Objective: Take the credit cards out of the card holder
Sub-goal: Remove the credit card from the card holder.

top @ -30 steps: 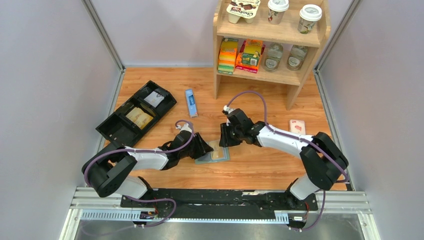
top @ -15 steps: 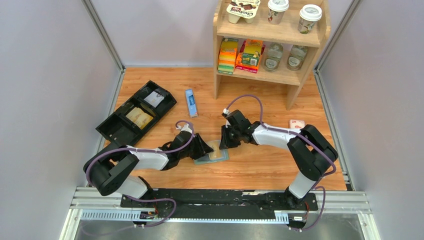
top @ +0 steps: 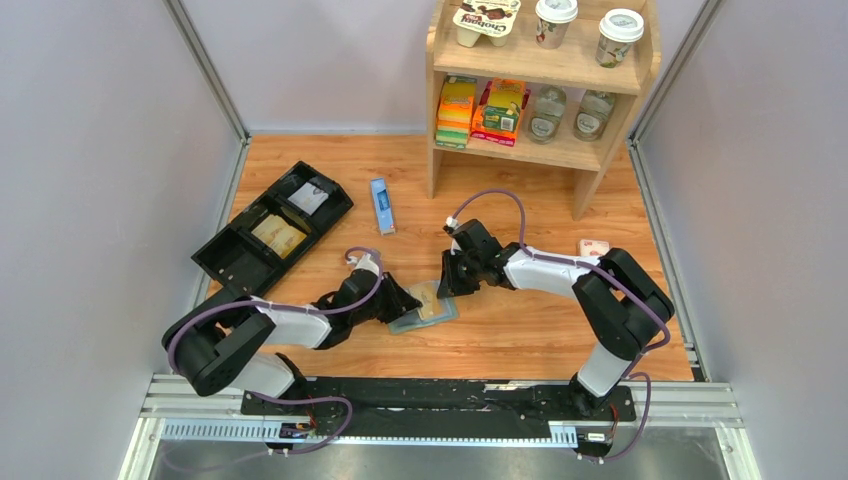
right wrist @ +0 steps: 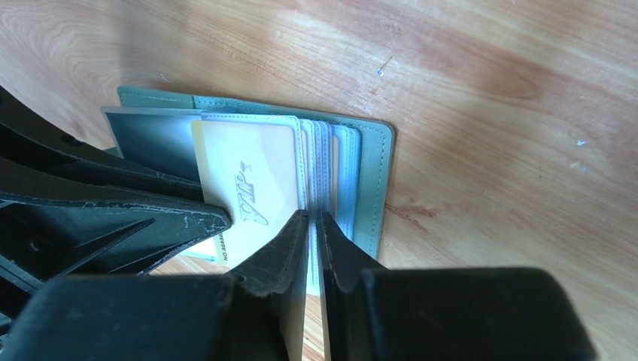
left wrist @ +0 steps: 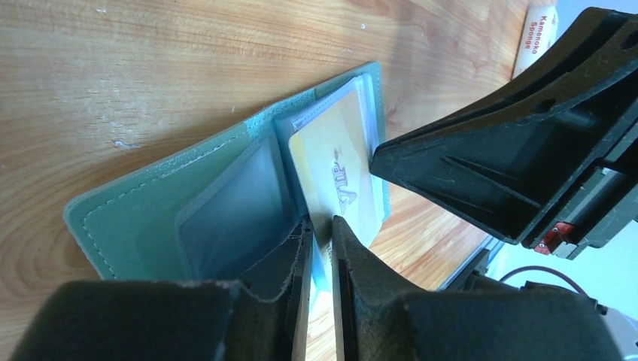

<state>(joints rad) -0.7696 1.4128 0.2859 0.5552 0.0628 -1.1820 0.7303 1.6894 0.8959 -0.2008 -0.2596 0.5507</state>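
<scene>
The card holder [left wrist: 143, 218] lies open on the wooden table [top: 520, 340]. It is in front of the wooden shelf [top: 434, 120], almost in line with the shelf's left post and closer to the arm bases. Its green cover is against the table and its pale pocket pages [right wrist: 338, 165] face up. A yellow-orange credit card [left wrist: 338, 173] with the word "VIP" lies on these pages beside an empty clear pocket. It is not possible to tell if it sits inside a sleeve.

The left gripper [left wrist: 322, 252] is low at the card's near edge. Its fingers [left wrist: 353, 263] are almost together, and the edge of the card, with something pale, is in the thin slit between them. The right gripper [right wrist: 311, 233] stands at the opposite side, on the side toward the shelf. Its jaws are nearly closed on the edge of the stacked pages, just beside the card. The two grippers are very close to each other above the holder.

A narrow blue box [top: 381, 205] lies just left of the shelf's left post. A black tray [top: 225, 262] with compartments lies well to the left of the shelf. A small sponge pack [left wrist: 536, 34] lies in front of the shelf's right post. On the shelf stand cups [top: 556, 20], boxes [top: 500, 110] and jars [top: 547, 115].
</scene>
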